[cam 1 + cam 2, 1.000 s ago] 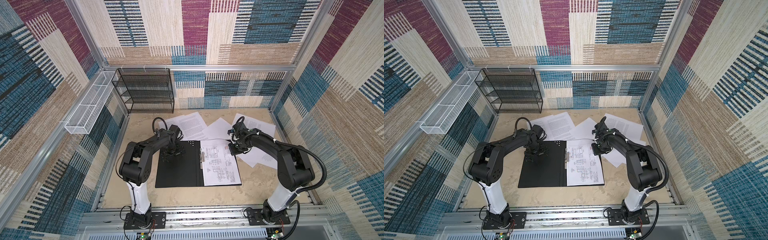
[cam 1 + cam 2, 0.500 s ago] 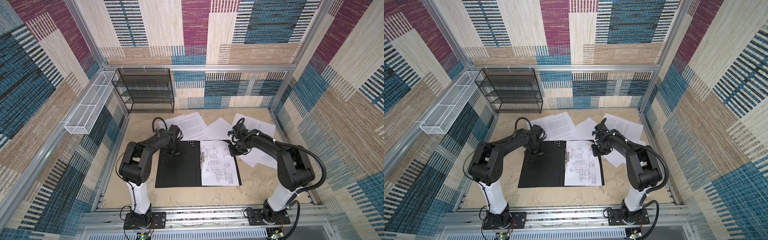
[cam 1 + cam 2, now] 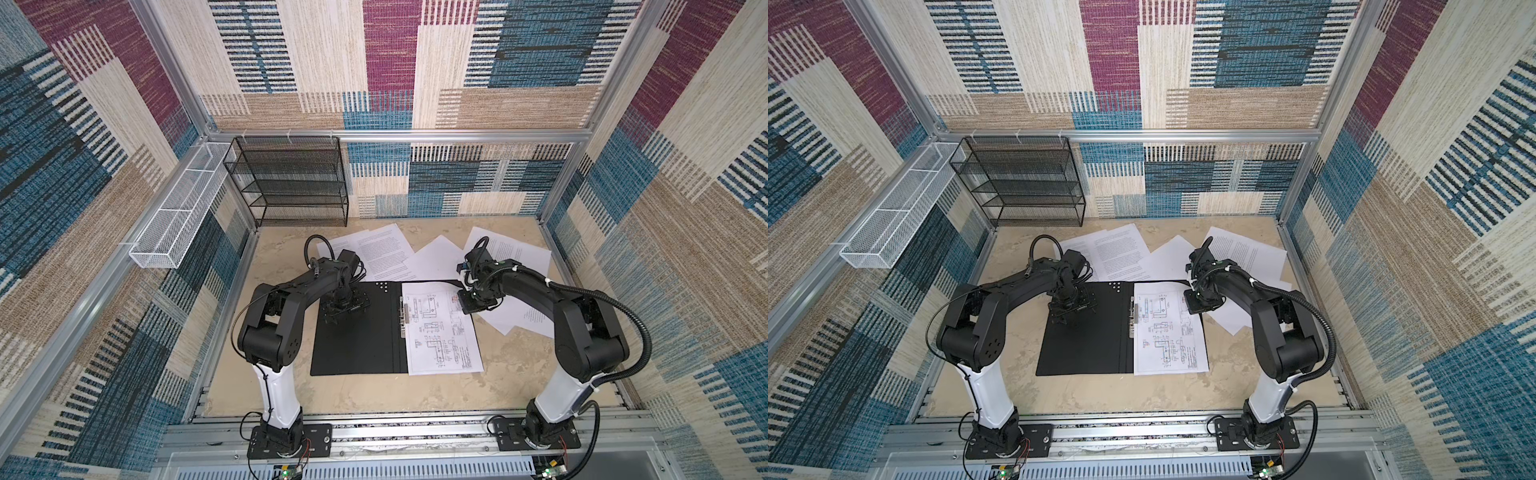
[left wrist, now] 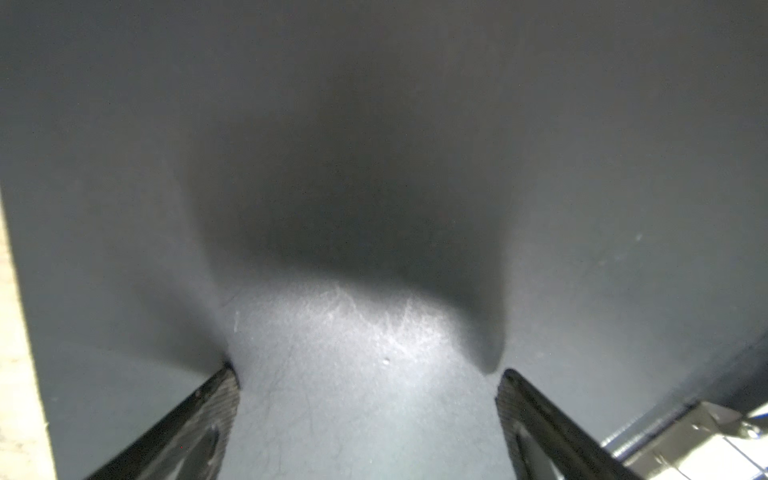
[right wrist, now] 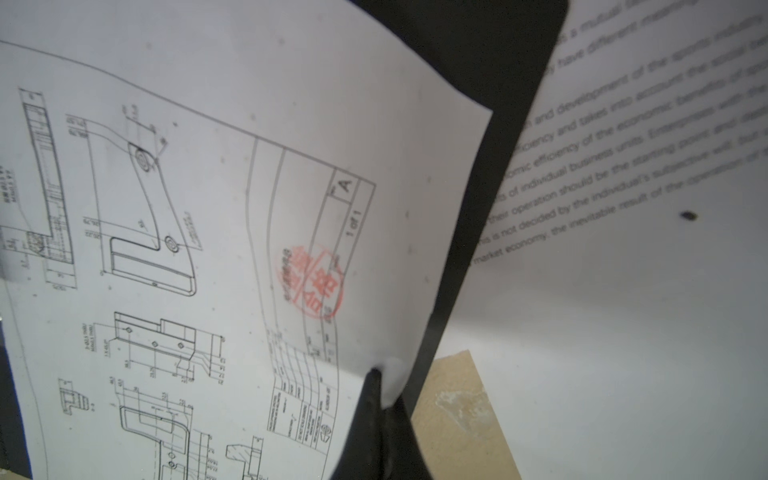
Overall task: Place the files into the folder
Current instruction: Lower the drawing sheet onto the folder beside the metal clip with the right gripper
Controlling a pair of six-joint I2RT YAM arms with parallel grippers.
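The folder lies open on the table with its black inside up and its metal spine clip in the middle. My left gripper is open, and both fingertips press down on the left flap. A file with line drawings rests on the folder's right half. My right gripper is shut on that sheet's far right edge. More files lie loose behind and to the right of the folder, one with printed text.
A black wire-mesh rack stands at the back left. A white mesh basket hangs on the left wall. Bare beige tabletop shows in front of the folder. Aluminium frame rails border the table.
My right gripper has shifted slightly with the edge of the drawing sheet. The left arm and the folder have stayed put.
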